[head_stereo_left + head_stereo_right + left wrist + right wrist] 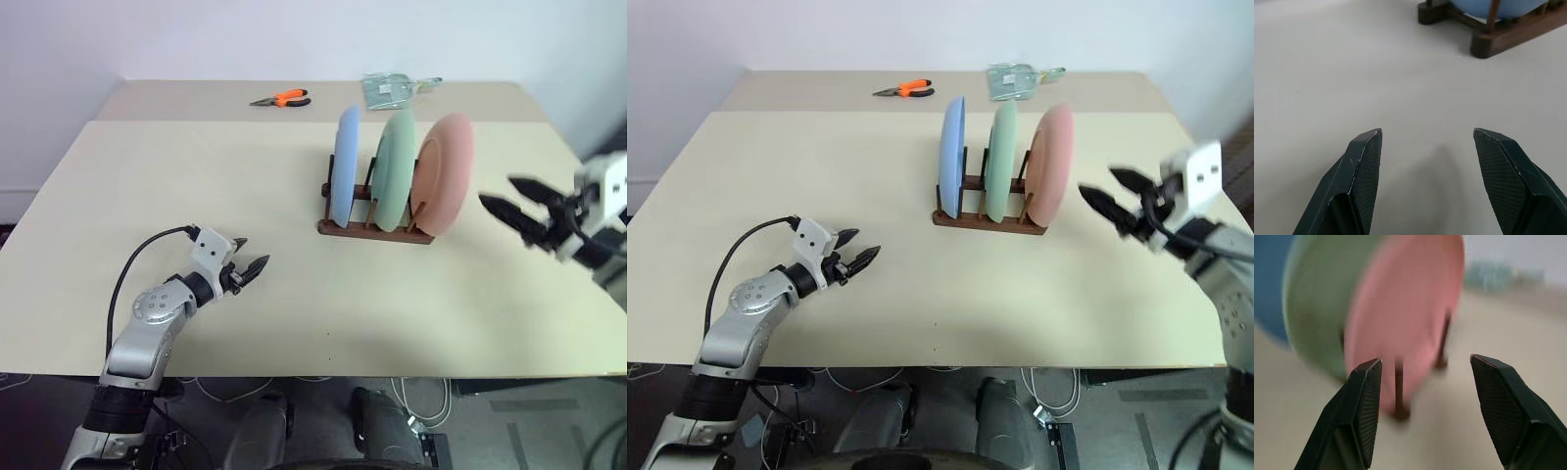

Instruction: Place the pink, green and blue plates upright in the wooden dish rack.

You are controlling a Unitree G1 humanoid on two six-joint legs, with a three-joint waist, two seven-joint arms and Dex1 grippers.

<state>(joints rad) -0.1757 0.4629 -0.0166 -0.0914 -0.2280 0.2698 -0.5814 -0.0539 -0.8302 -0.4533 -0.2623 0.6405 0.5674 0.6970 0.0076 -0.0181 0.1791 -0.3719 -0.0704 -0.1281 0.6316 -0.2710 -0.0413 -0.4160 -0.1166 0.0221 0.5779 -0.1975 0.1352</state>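
Pink plate (446,173) seated in wooden dish rack (377,230) w/ green (396,168), blue (346,162) | right gripper (511,201) jaws apart, empty; left gripper (250,257) same | you: back R arm straight off, don't clip rim.

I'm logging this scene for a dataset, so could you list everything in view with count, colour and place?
wooden dish rack: one, dark brown, mid-table
blue plate: one, upright in rack, leftmost
green plate: one, upright, middle
pink plate: one, upright, rightmost
pliers: one, orange handles, far edge
clear dustpan: one, far edge, right of pliers
table: one, cream
cables: several, floor under near edge
left gripper: black, open, empty
right gripper: black, open, empty, right of pink plate
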